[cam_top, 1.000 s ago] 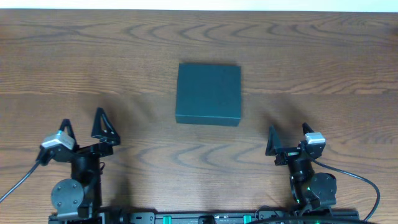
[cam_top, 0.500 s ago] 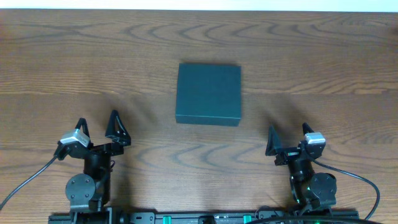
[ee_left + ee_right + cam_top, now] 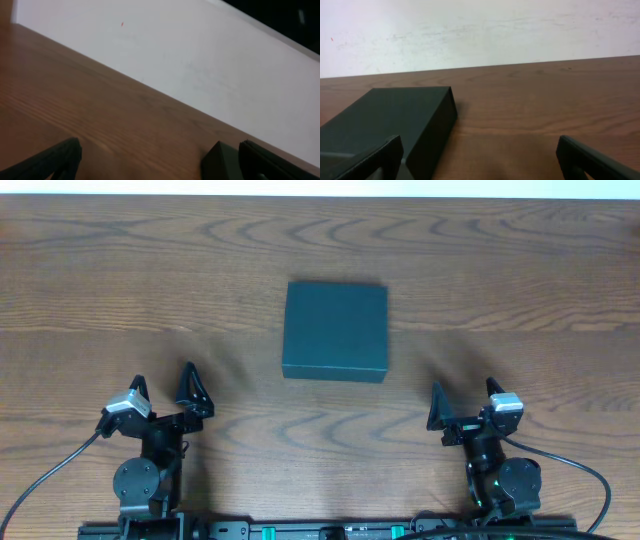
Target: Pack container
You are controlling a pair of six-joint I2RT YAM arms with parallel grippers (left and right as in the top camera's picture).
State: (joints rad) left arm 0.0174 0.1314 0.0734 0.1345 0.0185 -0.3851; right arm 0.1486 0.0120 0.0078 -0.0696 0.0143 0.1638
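Note:
The container [image 3: 335,330] is a dark teal square box with its lid shut, lying flat at the middle of the wooden table. It also shows in the right wrist view [image 3: 390,125] at the left, and a corner of it [image 3: 222,160] shows in the left wrist view. My left gripper [image 3: 165,392] is open and empty near the front left, well short of the box; its fingers frame bare wood [image 3: 155,167]. My right gripper [image 3: 465,398] is open and empty at the front right [image 3: 480,165], to the right of and nearer than the box.
The wooden table [image 3: 520,270] runs to a white wall at its far edge [image 3: 480,30]. The arm bases and a black rail [image 3: 320,530] sit along the front edge. Cables trail from both arms.
My left arm has swung to the right, toward the middle, and its gripper now sits closer to the box. The right arm and the box have not moved.

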